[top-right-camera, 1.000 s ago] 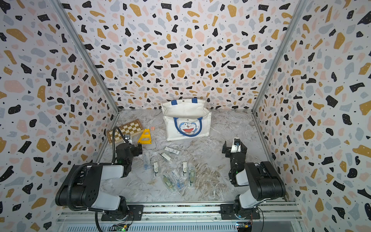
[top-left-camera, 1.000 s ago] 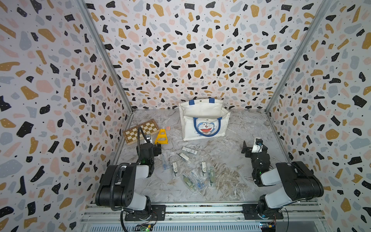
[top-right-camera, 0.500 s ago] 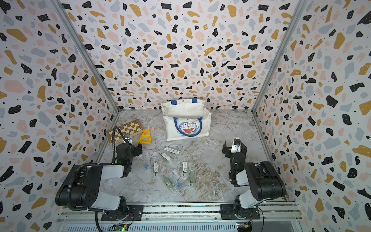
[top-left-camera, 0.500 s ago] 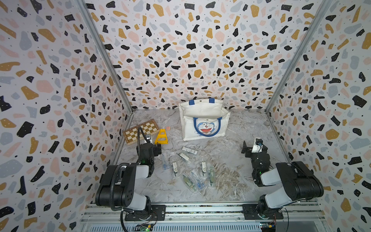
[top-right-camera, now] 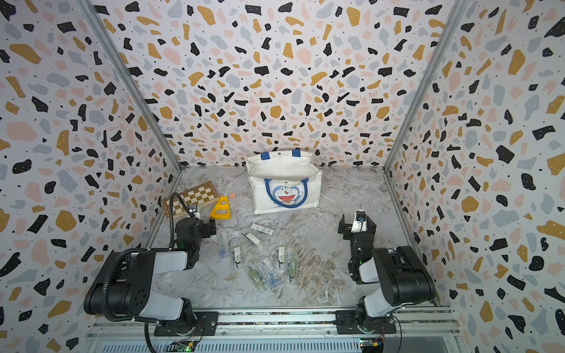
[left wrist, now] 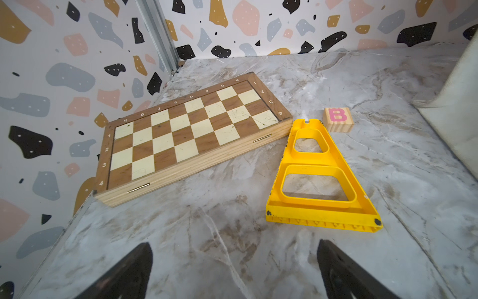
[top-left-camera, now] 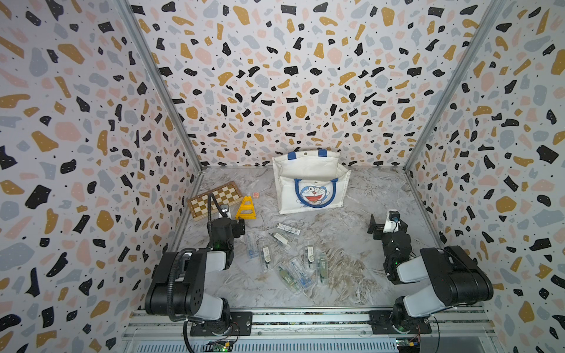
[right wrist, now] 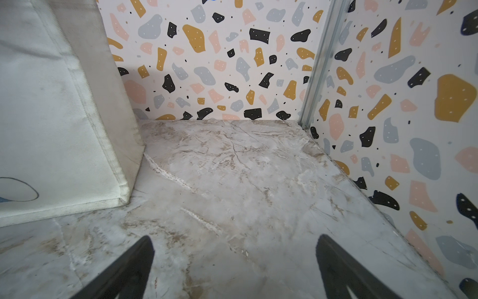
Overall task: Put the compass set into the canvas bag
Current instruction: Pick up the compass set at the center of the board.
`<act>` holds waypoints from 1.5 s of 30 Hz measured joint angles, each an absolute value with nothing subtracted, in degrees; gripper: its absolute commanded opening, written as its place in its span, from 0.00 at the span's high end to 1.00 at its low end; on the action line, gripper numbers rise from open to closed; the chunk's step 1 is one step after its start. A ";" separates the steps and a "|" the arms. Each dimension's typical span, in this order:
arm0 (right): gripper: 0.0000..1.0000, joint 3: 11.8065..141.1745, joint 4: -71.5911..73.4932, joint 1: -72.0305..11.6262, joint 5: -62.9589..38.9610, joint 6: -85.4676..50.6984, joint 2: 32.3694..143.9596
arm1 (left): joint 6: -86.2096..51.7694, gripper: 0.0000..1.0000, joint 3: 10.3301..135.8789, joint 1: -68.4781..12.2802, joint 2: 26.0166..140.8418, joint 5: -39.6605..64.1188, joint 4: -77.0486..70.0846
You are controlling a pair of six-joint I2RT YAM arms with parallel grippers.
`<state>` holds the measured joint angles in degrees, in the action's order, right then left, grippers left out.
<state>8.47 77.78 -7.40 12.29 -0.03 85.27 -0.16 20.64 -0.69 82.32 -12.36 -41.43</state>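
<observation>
We see the canvas bag (top-left-camera: 312, 183) standing up at the back of the marble worktop (top-left-camera: 376, 195). Its mouth is open at the top and its cat face looks toward the robot, with a blue handle hanging down around the face. The compass sets (top-left-camera: 309, 254) are not in the bag. They are small clear cases, and they lie flat and scattered on the worktop in front of the bag, well apart from it. Two cases lie nearest the bag and the others are bunched farther from it. The left end effector (left wrist: 232, 247) sits in front of the bag and off to its left, near the cases but not touching them. Its black fingers (left wrist: 129, 274) are spread wide, with only bare worktop between them. The right end effector (right wrist: 234, 240) sits in front of the bag and off to its right. Its fingers (right wrist: 129, 271) are spread wide too and hold nothing. A folded chessboard (top-left-camera: 215, 198) lies flat to the left of the bag, well apart from it. Between the chessboard and the bag lie a yellow triangle frame (top-left-camera: 245, 209) and a little wooden block (left wrist: 337, 119) with a pink B. The block is just beside the triangle's narrow tip.
</observation>
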 measured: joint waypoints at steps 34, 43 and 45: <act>0.01 36.95 -4.34 -32.05 -1.80 -20.49 64.97 | -33.69 0.25 37.80 -17.17 65.04 -6.39 29.15; 0.03 37.78 -4.47 -33.45 -4.82 -20.49 68.62 | -31.92 0.29 40.34 -17.17 74.39 -4.34 28.42; 0.03 37.78 -4.43 -33.45 -4.97 -20.38 68.84 | -31.83 0.29 40.34 -17.17 75.66 -4.32 28.23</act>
<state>37.78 -4.43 -33.45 -4.97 -20.38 68.84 -31.83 40.34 -17.17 75.66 -4.32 28.23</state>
